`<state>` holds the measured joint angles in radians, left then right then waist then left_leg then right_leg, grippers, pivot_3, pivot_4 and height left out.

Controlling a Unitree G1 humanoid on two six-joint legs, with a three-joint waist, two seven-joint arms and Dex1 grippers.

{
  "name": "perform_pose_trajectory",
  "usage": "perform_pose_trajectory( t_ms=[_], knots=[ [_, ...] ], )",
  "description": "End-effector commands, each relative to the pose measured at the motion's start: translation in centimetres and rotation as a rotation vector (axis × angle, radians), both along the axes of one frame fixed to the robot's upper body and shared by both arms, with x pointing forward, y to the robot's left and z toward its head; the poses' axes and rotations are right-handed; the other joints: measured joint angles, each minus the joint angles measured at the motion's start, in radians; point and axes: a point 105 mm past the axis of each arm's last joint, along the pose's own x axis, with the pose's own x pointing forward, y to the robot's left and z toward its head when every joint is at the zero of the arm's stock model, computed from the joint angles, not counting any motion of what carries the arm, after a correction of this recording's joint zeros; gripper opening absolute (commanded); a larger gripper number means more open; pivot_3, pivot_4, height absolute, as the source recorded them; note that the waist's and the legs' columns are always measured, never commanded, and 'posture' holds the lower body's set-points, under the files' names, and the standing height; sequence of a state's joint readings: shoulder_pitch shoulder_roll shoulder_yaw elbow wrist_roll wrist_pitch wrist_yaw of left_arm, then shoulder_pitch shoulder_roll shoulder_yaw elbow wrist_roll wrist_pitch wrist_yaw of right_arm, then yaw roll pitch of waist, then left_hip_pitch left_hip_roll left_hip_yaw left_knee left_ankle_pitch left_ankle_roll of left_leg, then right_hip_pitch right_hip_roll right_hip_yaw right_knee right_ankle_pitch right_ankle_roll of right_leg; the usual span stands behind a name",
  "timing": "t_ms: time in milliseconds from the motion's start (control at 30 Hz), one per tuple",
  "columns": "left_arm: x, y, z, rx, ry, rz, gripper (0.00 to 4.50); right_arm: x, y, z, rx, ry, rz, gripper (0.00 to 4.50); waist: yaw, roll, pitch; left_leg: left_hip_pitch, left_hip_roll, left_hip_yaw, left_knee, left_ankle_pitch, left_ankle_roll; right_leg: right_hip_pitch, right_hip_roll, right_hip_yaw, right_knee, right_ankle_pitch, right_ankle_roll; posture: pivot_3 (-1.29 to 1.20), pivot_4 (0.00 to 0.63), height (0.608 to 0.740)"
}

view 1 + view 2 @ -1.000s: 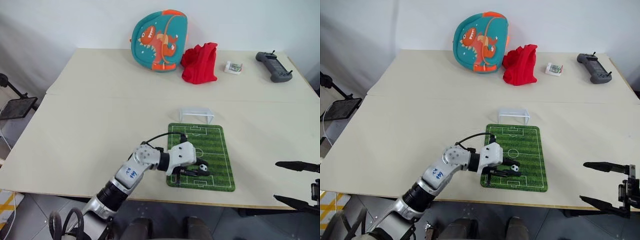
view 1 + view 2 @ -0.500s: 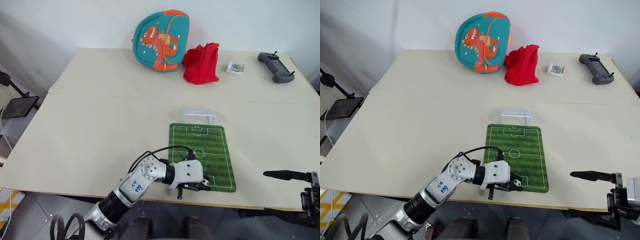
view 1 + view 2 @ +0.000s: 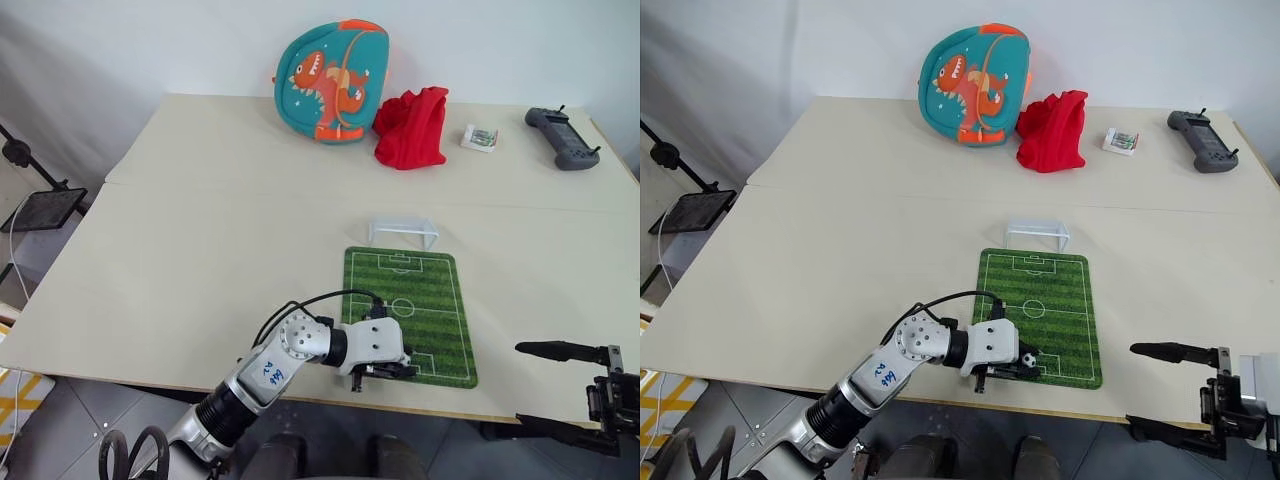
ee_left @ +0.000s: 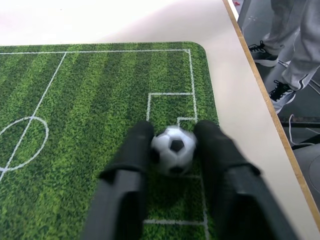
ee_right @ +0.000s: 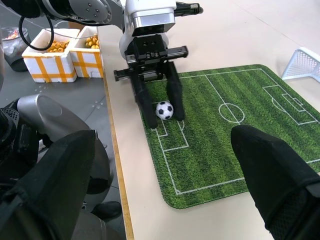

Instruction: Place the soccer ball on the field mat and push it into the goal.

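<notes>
Step in hand: placing; soccer ball [image 4: 173, 149] is down on the field mat [image 3: 440, 310], at the near end by the penalty box lines, far end from the goal [image 3: 402, 231]; goal sits just off the mat's far short edge on the counter [image 3: 200, 230].

Left gripper [image 5: 160, 107] low over the mat's near end, jaws straddling the ball; in left wrist view the ball sits between the two fingers [image 4: 132, 155], looks touching or nearly touching both; can't tell if it's gripped or just released; jaws partway apart, so I read it as mid-release, judgement only.

Right gripper [image 3: 1165, 385] off the counter's near right edge, well apart from mat and ball, jaws wide open, holding nothing.

Next, imo: finish opening left jaws, clear them from the ball w/o nudging it sideways; ball is tiny and round, will roll at any touch; then get one finger behind it on the near side and push straight along the mat's long axis toward the goal; goal mouth is narrower than the mat's short side, so line matters; ball sits roughly on the mat's centreline, so a straight push looks enough.

Risks: off-centre contact sends the ball off the mat's side or off the near counter edge, which is close; push too hard may shift the light goal.
</notes>
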<state>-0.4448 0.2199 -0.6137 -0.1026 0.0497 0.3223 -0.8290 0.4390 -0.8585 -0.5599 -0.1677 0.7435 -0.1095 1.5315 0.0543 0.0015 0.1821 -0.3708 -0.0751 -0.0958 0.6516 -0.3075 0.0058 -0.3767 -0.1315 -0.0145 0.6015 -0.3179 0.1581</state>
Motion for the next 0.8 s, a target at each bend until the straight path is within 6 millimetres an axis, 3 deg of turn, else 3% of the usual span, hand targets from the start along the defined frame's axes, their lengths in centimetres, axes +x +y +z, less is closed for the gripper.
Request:
perform_pose_trajectory(
  t_ms=[33, 300, 467, 567, 633, 800],
  knots=[
    [-0.3, -0.3, 0.8, -0.030, -0.039, -0.016, 2.51, -0.1, 0.1, 0.2, -0.002, -0.015, 0.014, 4.50, 0.000, 0.000, 0.000, 0.000, 0.000, 0.000, 0.000, 0.000, 0.000, 0.000, 0.000, 0.000, 0.000, 0.000, 0.000, 0.00, 0.150, 0.740],
    [-0.5, -0.4, 1.5, -0.060, -0.061, -0.039, 2.51, -0.2, 0.0, -0.2, 0.008, -0.002, 0.014, 4.50, 0.000, 0.000, 0.000, 0.000, 0.000, 0.000, 0.000, 0.000, 0.000, 0.000, 0.000, 0.000, 0.001, 0.000, 0.000, 0.00, 0.150, 0.740],
    [-0.5, 0.0, 3.9, -0.164, -0.105, -0.044, 2.51, -0.3, -0.1, -0.5, 0.014, 0.008, 0.017, 4.50, 0.000, 0.000, 0.000, 0.000, 0.000, 0.000, 0.000, 0.000, 0.000, 0.000, 0.000, 0.000, 0.001, 0.000, 0.000, 0.00, 0.150, 0.740],
    [-0.9, 1.2, 6.0, -0.288, -0.084, -0.040, 2.51, -0.3, -0.1, -0.7, 0.021, 0.019, 0.026, 4.50, -0.003, 0.000, 0.000, 0.001, 0.000, 0.000, 0.000, 0.000, 0.000, 0.000, 0.000, 0.000, 0.001, 0.000, 0.000, 0.00, 0.150, 0.740],
    [-1.1, 2.3, 6.4, -0.302, -0.081, -0.038, 2.51, -0.1, -0.2, -0.6, 0.031, 0.007, 0.021, 4.50, -0.002, 0.001, 0.000, 0.001, 0.000, 0.000, 0.000, 0.000, 0.000, 0.000, 0.000, 0.000, 0.001, 0.000, 0.000, 0.00, 0.150, 0.740],
    [-2.5, 4.2, 4.0, -0.227, -0.005, -0.052, 1.39, 0.5, -0.3, -0.8, 0.052, -0.017, 0.012, 4.50, -0.005, 0.003, -0.002, 0.001, 0.000, 0.000, 0.000, 0.000, 0.000, 0.000, 0.000, 0.000, 0.002, 0.000, 0.000, 0.00, 0.150, 0.740]
  ],
)
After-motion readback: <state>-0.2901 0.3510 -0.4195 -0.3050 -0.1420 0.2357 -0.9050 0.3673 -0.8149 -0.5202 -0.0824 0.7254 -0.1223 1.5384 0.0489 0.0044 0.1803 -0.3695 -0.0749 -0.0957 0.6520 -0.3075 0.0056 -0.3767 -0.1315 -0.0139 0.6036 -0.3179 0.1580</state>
